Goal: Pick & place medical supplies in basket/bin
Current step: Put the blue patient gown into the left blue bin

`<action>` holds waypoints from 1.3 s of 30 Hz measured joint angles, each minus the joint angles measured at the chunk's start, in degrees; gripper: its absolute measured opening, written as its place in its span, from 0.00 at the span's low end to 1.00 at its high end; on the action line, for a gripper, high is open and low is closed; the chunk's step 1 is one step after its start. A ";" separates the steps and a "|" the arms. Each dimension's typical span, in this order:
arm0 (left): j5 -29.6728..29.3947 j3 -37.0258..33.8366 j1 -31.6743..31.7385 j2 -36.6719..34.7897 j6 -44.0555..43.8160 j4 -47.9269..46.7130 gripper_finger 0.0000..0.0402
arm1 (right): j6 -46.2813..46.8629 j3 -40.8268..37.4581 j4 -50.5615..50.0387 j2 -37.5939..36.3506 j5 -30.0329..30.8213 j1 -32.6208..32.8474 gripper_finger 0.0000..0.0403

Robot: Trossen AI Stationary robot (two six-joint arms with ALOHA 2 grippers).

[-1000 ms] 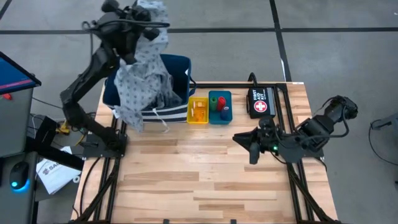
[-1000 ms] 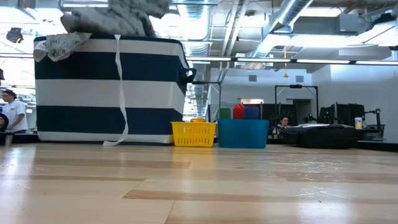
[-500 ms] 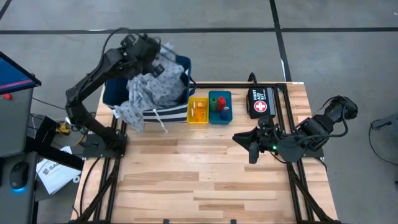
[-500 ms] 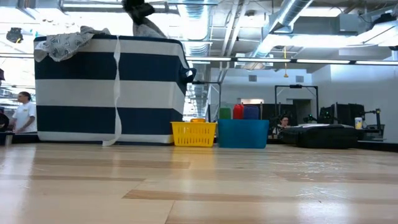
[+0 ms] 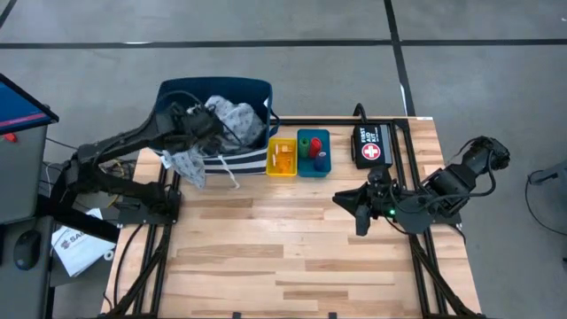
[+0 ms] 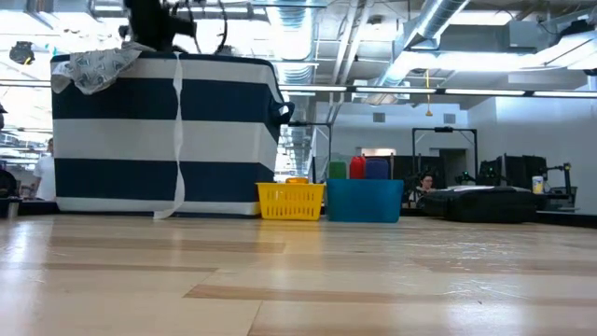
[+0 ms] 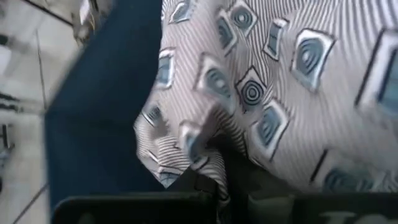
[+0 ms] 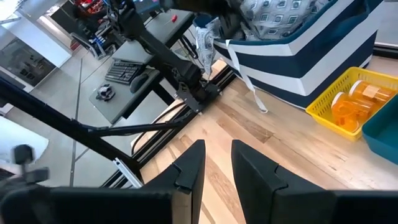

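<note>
The left gripper (image 5: pixel 205 124) reaches down into the navy striped basket (image 5: pixel 251 93), which stands at the bench's (image 5: pixel 292 248) 11 o'clock corner in the high view. Its fingers are buried in the gown cloth (image 5: pixel 232 120), and from the left wrist view, where patterned fabric (image 7: pixel 273 93) fills nearly everything against the basket's blue inner wall (image 7: pixel 99 124), they seem to be pinching a fold, though the fingertips themselves are hidden and I cannot tell for sure.

The gown cloth lies mostly inside the basket, bunched with no clear long axis. One corner (image 5: pixel 184 164) spills over the rim at the basket's 7 o'clock side and hangs down the outer wall. A white tie strip (image 6: pixel 177 131) also dangles vertically down the striped front, seen in the low view, its end reaching the bench.

Just beside the basket at its 3 o'clock side sits the yellow tray (image 5: pixel 283 157), holding the orange pill bottles (image 8: pixel 351 102), which lie on their sides. Touching it at 3 o'clock is the teal tray (image 5: pixel 314 152), with the green roll (image 5: pixel 304 143), red roll (image 5: pixel 315 145) and blue roll (image 5: pixel 320 163) standing upright, long axes vertical.

The right gripper (image 5: pixel 347 202) waits high over the bench at about 4 o'clock from the trays, well apart from them, its fingers (image 8: pixel 189 165) parted narrowly and holding nothing. The black pouch (image 5: pixel 371 144) lies at its 12 o'clock.
</note>
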 joint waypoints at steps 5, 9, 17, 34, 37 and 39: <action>4.00 -6.20 3.11 -0.03 -0.68 3.64 0.00 | 1.28 0.00 0.01 0.00 -0.20 0.02 0.19; 6.78 -7.55 6.68 0.47 0.33 5.53 0.00 | 1.97 0.00 0.02 0.00 -0.26 0.01 0.19; 9.79 -7.87 15.08 1.88 8.16 14.33 0.00 | 2.95 0.00 -0.31 0.00 -0.28 -0.60 0.19; 9.99 -7.92 22.44 13.22 14.31 19.05 0.00 | 5.14 0.00 -0.84 0.02 -0.12 -0.92 0.19; 10.00 -7.92 23.59 12.70 14.42 19.61 0.00 | 5.10 0.00 -0.85 0.02 0.03 -0.92 0.19; 10.13 -7.92 24.94 11.94 14.38 19.72 0.00 | 4.93 0.00 -0.87 0.02 0.05 -0.92 0.19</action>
